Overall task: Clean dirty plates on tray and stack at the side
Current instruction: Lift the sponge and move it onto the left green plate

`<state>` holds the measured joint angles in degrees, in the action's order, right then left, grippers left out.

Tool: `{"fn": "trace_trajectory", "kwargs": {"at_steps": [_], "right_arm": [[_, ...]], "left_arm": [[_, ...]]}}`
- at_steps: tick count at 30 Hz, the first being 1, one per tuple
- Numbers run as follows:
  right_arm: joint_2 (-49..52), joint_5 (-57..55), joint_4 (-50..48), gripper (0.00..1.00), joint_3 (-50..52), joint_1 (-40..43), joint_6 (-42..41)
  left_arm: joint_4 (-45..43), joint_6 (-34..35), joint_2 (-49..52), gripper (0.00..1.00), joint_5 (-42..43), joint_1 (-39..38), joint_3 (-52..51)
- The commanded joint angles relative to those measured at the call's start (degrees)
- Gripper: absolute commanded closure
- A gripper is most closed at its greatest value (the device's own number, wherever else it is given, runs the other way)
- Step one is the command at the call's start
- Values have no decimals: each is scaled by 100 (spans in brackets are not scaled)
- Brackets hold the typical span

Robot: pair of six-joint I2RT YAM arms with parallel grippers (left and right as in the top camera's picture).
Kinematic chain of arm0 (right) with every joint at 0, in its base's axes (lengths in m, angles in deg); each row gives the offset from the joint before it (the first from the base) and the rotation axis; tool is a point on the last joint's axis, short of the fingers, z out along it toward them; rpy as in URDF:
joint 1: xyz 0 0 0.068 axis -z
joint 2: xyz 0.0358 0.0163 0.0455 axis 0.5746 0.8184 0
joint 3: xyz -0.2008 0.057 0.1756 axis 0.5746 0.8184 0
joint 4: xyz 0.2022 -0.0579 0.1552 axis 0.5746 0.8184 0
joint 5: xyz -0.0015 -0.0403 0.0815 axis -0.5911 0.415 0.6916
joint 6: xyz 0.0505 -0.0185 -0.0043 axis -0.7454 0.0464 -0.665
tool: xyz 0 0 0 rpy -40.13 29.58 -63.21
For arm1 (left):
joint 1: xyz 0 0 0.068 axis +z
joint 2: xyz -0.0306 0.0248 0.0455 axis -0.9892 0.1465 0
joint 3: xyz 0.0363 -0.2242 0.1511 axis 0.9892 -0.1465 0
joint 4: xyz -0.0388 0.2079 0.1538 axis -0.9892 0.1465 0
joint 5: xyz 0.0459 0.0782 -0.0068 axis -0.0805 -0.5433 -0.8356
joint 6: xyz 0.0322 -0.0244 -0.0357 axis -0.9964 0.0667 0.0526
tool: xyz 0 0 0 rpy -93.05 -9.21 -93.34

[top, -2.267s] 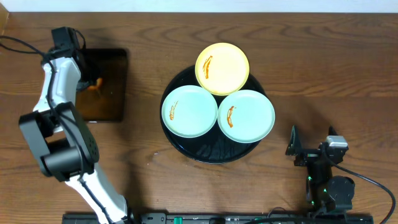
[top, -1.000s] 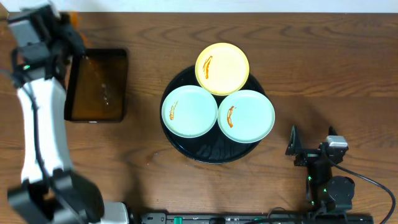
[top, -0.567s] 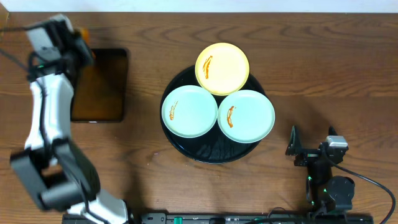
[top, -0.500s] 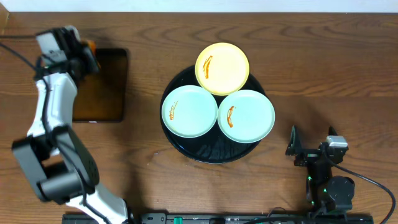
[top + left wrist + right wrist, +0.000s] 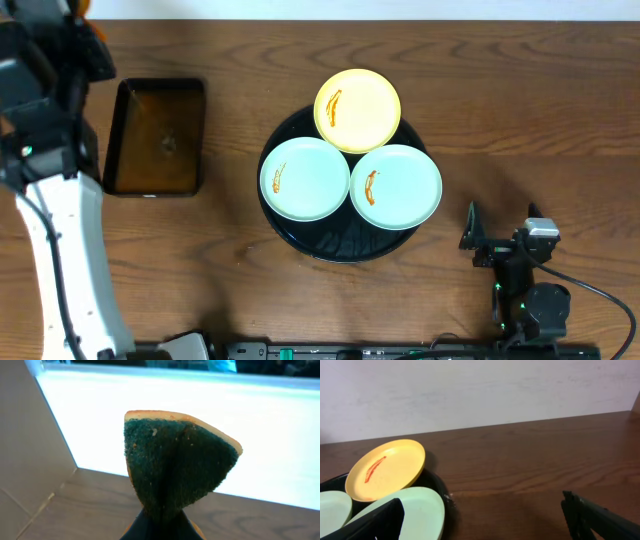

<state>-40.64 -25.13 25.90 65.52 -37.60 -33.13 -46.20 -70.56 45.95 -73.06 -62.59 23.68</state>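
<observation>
Three plates lie on the round black tray (image 5: 335, 248): a pale yellow plate (image 5: 357, 110) at the back, a mint plate (image 5: 305, 178) at the left and a mint plate (image 5: 396, 186) at the right, each with an orange-brown streak. My left gripper (image 5: 85, 38) is raised high at the far left back corner, shut on a sponge (image 5: 175, 465) with a green scouring face and an orange back. My right gripper (image 5: 500, 240) is open and empty, raised at the right of the tray. In the right wrist view (image 5: 485, 525) it faces bare wood and the white wall, with the plates off to the left.
A rectangular black pan (image 5: 155, 135) with brownish liquid stands left of the tray, just right of my left arm. Bare brown wood lies between the pan and the tray, and to the right of the tray. A white wall runs along the table's back edge.
My left gripper has risen out of the pan with the sponge and swung up to the back left corner. The plates and my right arm have not moved.
</observation>
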Motion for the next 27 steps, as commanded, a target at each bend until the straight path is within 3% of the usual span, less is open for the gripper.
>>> {"fn": "trace_trajectory", "kwargs": {"at_steps": [1, 5, 8, 12, 20, 23, 27], "right_arm": [[-15, -44, 22, 1, 9, 42, 76], [-13, -44, 22, 1, 9, 39, 76], [-15, -44, 22, 1, 9, 42, 76], [-15, -44, 22, 1, 9, 42, 76], [-15, -44, 22, 1, 9, 39, 76], [-15, -44, 22, 1, 9, 39, 76], [-13, -44, 22, 1, 9, 39, 76]], "left_arm": [[96, -61, 785, 93, -39, 35, -343], [256, -98, 2090, 93, -52, 35, -599], [407, -98, 2361, 93, -55, 35, -599], [398, -98, 1939, 93, -55, 35, -509], [-343, -81, -85, 93, -55, 17, -350], [-286, -81, -103, 93, -57, 31, -365], [116, -81, 745, 93, -57, 31, -529]]}}
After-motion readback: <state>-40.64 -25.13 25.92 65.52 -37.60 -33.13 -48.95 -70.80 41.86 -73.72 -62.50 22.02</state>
